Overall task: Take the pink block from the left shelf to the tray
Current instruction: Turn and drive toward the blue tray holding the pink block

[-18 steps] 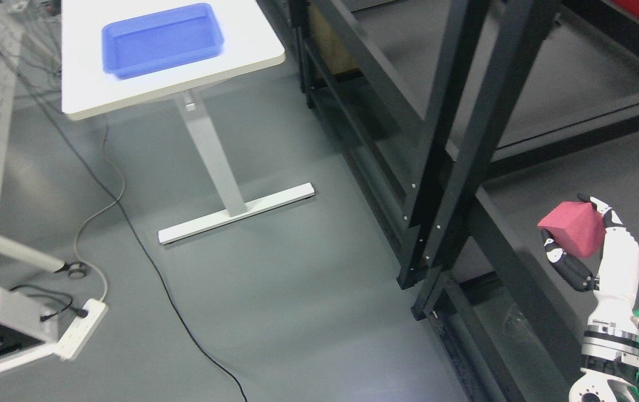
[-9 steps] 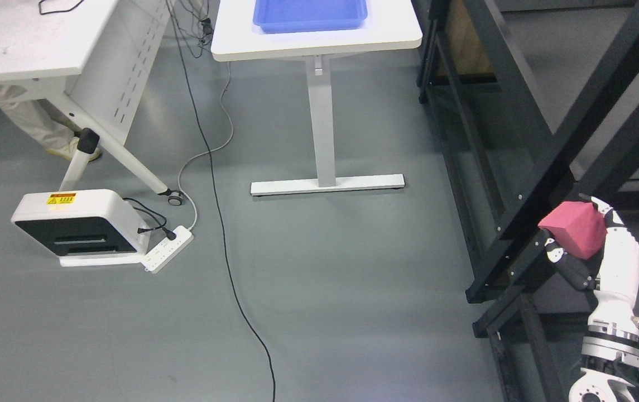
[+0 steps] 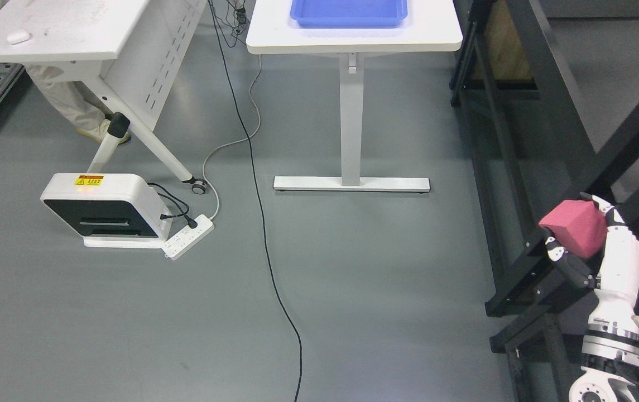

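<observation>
My right hand (image 3: pixel 579 237) comes up from the lower right and is shut on the pink block (image 3: pixel 575 228), held in the air beside the black shelf frame (image 3: pixel 553 167). The blue tray (image 3: pixel 350 12) lies on a small white table (image 3: pixel 436 36) at the top centre, far from the hand and partly cut off by the top edge. The left arm is out of view.
The table's white post and foot (image 3: pixel 351 183) stand on the grey floor. A black cable (image 3: pixel 274 279) runs down the floor. A white-and-black device (image 3: pixel 104 209) and a power strip (image 3: pixel 188 237) sit at left, under a folding white desk (image 3: pixel 62 33). A person's legs (image 3: pixel 68 106) show behind it.
The camera has turned, so the whole picture has shifted: table and tray moved to top centre, the shelf to the right. The right hand still holds the block in the same place in the picture.
</observation>
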